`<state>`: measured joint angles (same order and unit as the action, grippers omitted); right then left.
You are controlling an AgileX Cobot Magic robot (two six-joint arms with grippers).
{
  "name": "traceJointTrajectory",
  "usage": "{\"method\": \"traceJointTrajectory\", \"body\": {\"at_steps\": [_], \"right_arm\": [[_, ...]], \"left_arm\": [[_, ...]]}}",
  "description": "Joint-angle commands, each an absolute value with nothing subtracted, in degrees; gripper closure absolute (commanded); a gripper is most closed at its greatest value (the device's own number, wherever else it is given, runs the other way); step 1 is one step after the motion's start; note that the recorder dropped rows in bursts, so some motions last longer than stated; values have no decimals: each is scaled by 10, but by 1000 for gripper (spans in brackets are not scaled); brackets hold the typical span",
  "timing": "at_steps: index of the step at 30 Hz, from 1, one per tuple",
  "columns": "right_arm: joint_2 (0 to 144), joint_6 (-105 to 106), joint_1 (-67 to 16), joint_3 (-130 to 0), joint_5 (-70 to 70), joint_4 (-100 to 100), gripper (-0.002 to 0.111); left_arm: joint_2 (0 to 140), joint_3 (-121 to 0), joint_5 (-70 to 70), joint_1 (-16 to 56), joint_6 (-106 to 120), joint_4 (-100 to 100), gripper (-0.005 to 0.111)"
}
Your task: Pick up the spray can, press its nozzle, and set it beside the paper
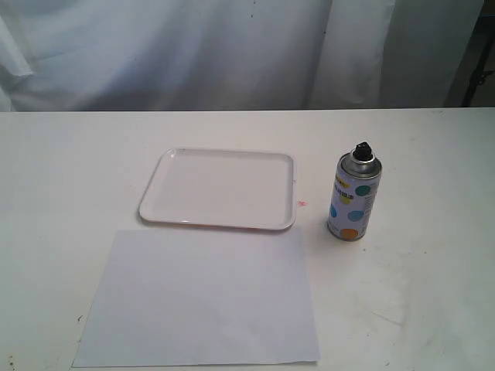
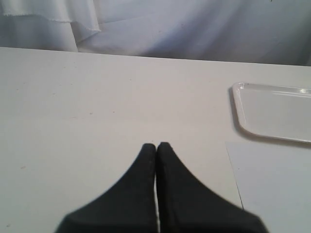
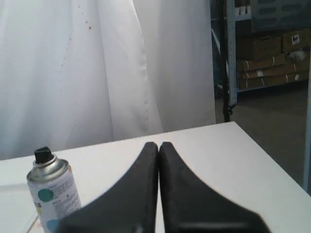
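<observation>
The spray can (image 1: 353, 198) stands upright on the white table, right of the tray, with its black nozzle (image 1: 362, 147) on top. The white paper (image 1: 201, 297) lies flat at the table's front, left of the can. Neither gripper shows in the exterior view. In the right wrist view my right gripper (image 3: 158, 144) is shut and empty, with the spray can (image 3: 51, 195) and its nozzle (image 3: 43, 155) off to one side, apart from it. In the left wrist view my left gripper (image 2: 156, 144) is shut and empty over bare table, with a corner of the paper (image 2: 274, 184) beside it.
A white rimmed tray (image 1: 221, 189) sits behind the paper, its rim also in the left wrist view as the tray (image 2: 238, 109). White curtains hang behind the table. The right wrist view shows the table's far edge and shelving with boxes (image 3: 272, 48) beyond.
</observation>
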<state>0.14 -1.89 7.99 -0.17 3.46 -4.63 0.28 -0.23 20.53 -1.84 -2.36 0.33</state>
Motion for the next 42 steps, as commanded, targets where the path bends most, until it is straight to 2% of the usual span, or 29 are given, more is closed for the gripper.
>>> {"method": "traceJointTrajectory", "body": {"at_steps": [1,7,12,18,27,34,42], "right_arm": [[0,-21,81,0,-54,-49,108],[0,-26,81,0,-201,-49,108],[0,-26,81,-36,-210,-49,108],[120,-23,81,-151,-220,14,108],[375,-66,81,-282,-278,64,108],[528,-168,81,-319,-296,194,108],[667,-165,81,-319,-358,232,108]], "left_arm": [[0,0,197,-19,-25,5,107],[0,0,197,-19,-25,5,107],[0,0,197,-19,-25,5,107],[0,0,197,-19,-25,5,107],[0,0,197,-19,-25,5,107],[0,0,197,-19,-25,5,107],[0,0,197,-19,-25,5,107]]}}
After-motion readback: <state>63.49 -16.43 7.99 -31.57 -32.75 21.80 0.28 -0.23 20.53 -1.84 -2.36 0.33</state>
